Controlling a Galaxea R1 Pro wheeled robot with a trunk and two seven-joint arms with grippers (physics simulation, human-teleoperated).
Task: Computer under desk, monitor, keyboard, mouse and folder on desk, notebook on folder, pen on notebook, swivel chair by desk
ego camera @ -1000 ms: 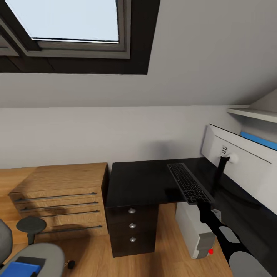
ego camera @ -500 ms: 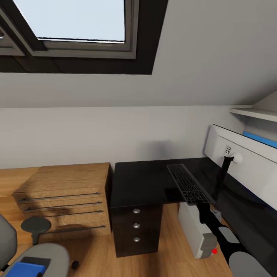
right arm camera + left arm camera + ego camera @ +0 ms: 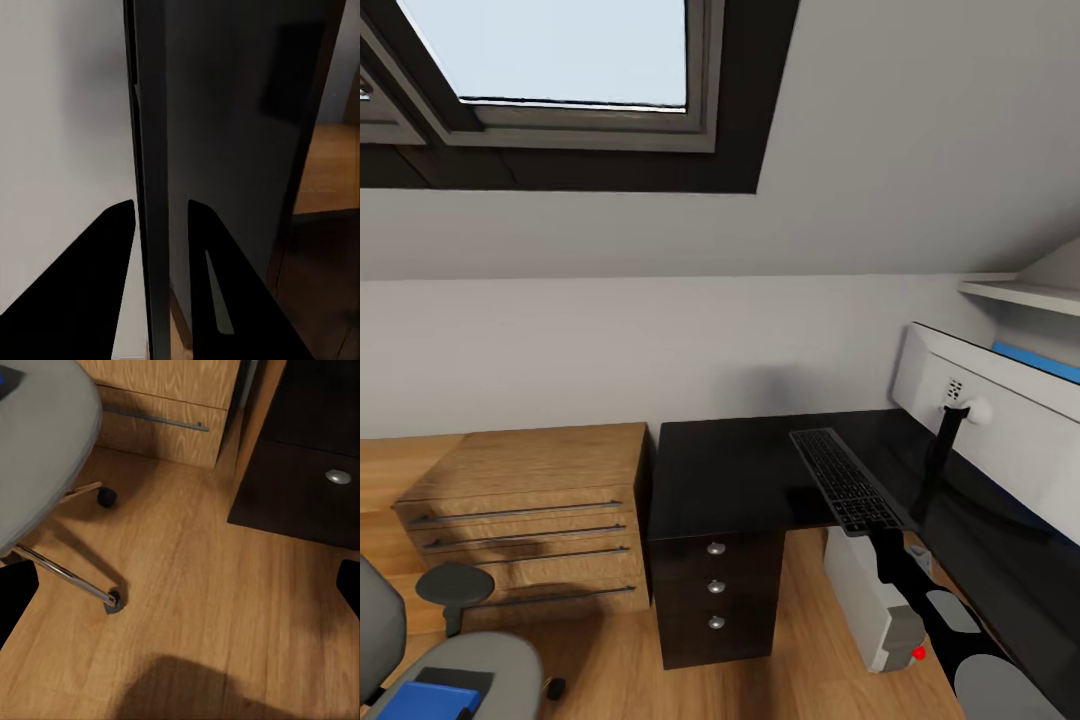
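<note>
Black and glossy, the worktop [image 3: 750, 470] carried the keyboard [image 3: 846, 480], which lay slanted with its near end over the front edge. My right hand [image 3: 161, 217] was closed on that thin dark board; in the right wrist view the two fingers pressed its near short end from both sides. The monitor [image 3: 1000, 420] stood on the worktop just beside the keyboard, its white back turned to me, on a thin black stand. Under the worktop stood the grey computer [image 3: 870, 600].

I judged the keyboard to be light and stiff but slim, so a grip at one end could let it tilt or slip; holding nearer to the middle of a long edge would be safer, and it should not knock the monitor stand.

My left hand [image 3: 180, 585] was open above the wooden floor [image 3: 195, 585], close to the chair [image 3: 470, 670]. The blue folder [image 3: 425, 700] lay on its seat. It looked flat and thin, best taken at an overhanging edge.
</note>
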